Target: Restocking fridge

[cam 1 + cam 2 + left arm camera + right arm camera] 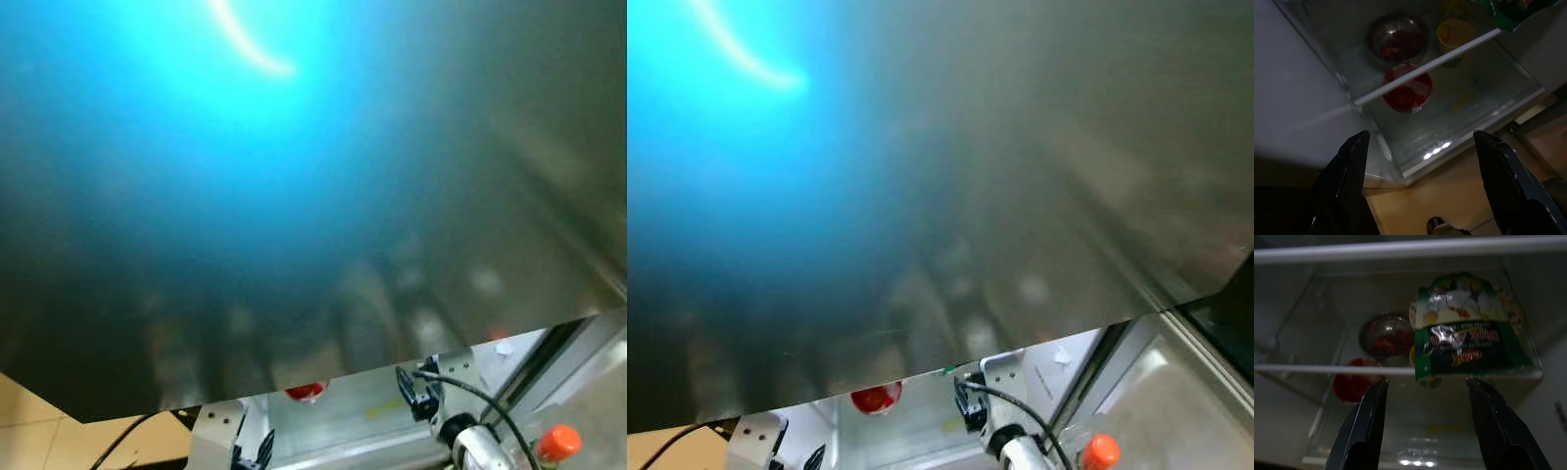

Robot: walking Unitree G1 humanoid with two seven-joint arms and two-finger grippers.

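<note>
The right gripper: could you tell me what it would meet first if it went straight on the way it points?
Most likely the green and white printed snack bag on the fridge's glass shelf; the right gripper is open, though depth is unclear.

1. Glass shelf (1425, 73) is lying across the fridge compartment, its white front edge crossing above the red container (1407, 92).
2. Green bag (1469, 333) is standing on the shelf, blocking its side just ahead of the right gripper (1426, 382).
3. Steel bowl (1398, 36) and yellow cup (1454, 33) are occupying the shelf's rear.
4. Bare glass floor (1469, 98) beside the red container is lying open.
</note>
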